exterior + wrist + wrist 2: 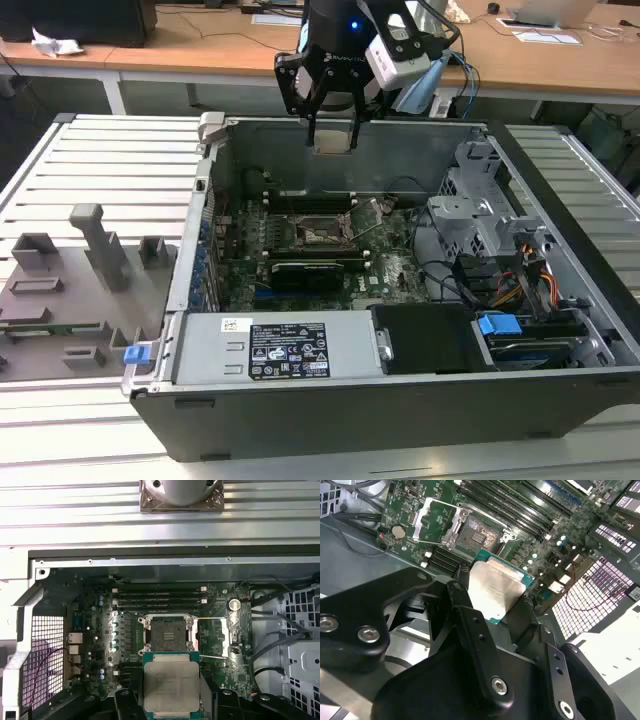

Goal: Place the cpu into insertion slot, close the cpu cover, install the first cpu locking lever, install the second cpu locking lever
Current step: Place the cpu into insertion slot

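My gripper [332, 135] hangs over the inside of the open computer case, shut on the cpu [333, 140]. In both wrist views the cpu [171, 682] [495, 587] shows its dull silver top with a green rim, clamped between the black fingers [126, 700] [465, 610]. Below and ahead of it lies the insertion slot [167, 632] [475, 532] [318, 236], uncovered, its pin field showing. The cpu cover [233, 630] [427, 522] is swung open beside the slot, lying over the green board.
Two thin locking levers [212, 618] [212, 656] stand released by the slot. Long memory slots [160, 597] run behind it. A labelled power supply [285, 350] fills the case front, and a drive cage [480, 210] with cables stands on the exterior view's right. A grey fixture tray [60, 300] lies on its left.
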Tool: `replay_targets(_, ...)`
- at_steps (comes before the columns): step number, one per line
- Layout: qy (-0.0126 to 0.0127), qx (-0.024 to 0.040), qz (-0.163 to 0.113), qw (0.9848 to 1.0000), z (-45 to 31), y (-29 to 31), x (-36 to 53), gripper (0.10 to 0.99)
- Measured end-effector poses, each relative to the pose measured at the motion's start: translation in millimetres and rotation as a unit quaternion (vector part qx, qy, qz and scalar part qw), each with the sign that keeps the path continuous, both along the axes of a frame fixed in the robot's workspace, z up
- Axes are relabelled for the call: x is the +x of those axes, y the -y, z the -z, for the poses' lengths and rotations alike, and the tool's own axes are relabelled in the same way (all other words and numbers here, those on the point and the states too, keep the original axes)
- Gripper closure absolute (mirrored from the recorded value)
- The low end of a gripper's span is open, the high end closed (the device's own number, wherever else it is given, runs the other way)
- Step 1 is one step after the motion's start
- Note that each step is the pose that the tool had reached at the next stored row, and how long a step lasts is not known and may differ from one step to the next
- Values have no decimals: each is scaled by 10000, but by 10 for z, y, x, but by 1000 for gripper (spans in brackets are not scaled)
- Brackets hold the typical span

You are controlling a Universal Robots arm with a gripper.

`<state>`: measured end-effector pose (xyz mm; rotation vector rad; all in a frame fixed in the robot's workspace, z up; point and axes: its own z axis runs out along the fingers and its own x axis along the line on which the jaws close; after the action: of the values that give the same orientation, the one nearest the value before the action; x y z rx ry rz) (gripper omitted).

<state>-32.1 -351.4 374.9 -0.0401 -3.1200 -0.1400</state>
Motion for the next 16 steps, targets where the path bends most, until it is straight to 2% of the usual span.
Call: replay_targets(16,0,0,216,9998,0,0,0,545)
